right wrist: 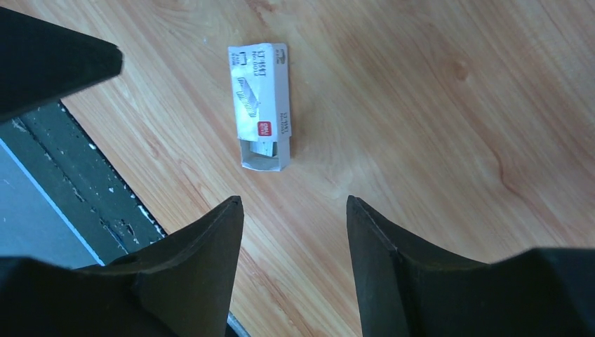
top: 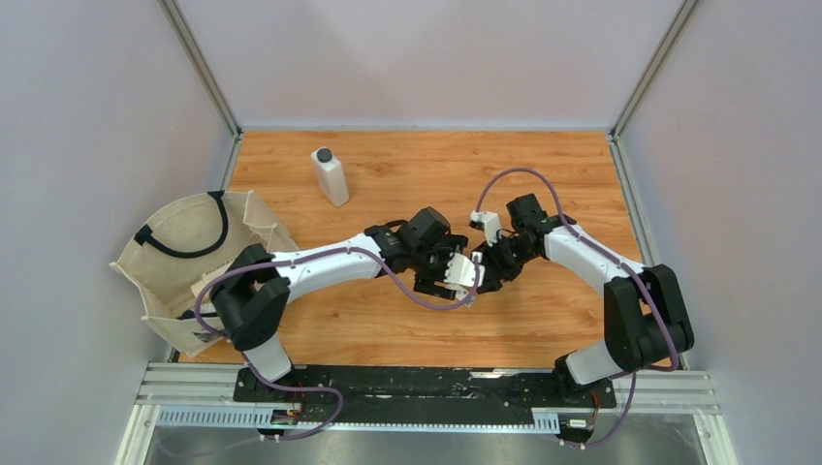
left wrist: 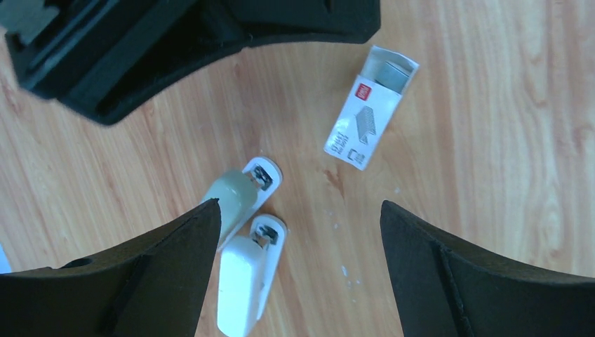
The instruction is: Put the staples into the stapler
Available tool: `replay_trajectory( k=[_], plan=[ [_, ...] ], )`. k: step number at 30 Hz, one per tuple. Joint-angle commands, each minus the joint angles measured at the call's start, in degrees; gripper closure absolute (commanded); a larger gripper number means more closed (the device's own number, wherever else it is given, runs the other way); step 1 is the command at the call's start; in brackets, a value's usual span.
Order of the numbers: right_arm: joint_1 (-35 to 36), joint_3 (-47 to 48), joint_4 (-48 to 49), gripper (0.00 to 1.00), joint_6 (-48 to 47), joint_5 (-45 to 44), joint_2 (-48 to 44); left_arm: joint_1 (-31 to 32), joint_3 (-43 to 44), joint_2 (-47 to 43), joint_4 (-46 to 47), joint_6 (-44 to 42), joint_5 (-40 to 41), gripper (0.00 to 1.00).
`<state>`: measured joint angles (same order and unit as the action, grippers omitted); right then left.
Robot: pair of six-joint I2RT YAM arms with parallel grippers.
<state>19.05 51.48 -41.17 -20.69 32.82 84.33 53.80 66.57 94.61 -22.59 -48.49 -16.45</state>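
Note:
The staples are in a small white box (left wrist: 368, 109) with a red mark, lying flat on the wooden table; its far end is open and grey staples show inside. The right wrist view has the same box (right wrist: 261, 105) ahead of my right gripper (right wrist: 293, 200), which is open and empty. Two staplers lie side by side, a pale green one (left wrist: 235, 196) and a white one (left wrist: 242, 281), partly hidden under my left finger. My left gripper (left wrist: 300, 207) is wide open above bare wood, the staplers at its left fingertip and the box beyond its right.
The right arm's black gripper body (left wrist: 175, 42) hangs close over the far left of the left wrist view. A white bottle (top: 330, 176) stands at the back of the table. A canvas tote bag (top: 194, 262) sits at the left edge. The table's near edge (right wrist: 91, 182) is close to the box.

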Motion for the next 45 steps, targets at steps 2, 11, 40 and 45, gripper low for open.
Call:
replay_trajectory(
  k=[2,11,40,45],
  plan=[
    [-2.61,1.60,0.65,0.40,4.69,-1.44,1.62,1.48,5.23,6.19,3.78,-3.45,2.92,0.10],
    [-12.01,1.43,-0.58,0.42,6.36,4.00,3.82,3.50,11.30,12.97,-3.51,-4.59,-3.06,0.19],
    [-14.21,0.81,-0.23,0.43,5.83,6.82,2.59,7.81,11.13,19.82,-3.07,-2.49,5.29,0.29],
    [-14.30,0.81,-0.14,0.43,5.83,6.91,2.85,7.81,12.18,21.05,-4.30,-1.70,4.50,0.35]
  ],
)
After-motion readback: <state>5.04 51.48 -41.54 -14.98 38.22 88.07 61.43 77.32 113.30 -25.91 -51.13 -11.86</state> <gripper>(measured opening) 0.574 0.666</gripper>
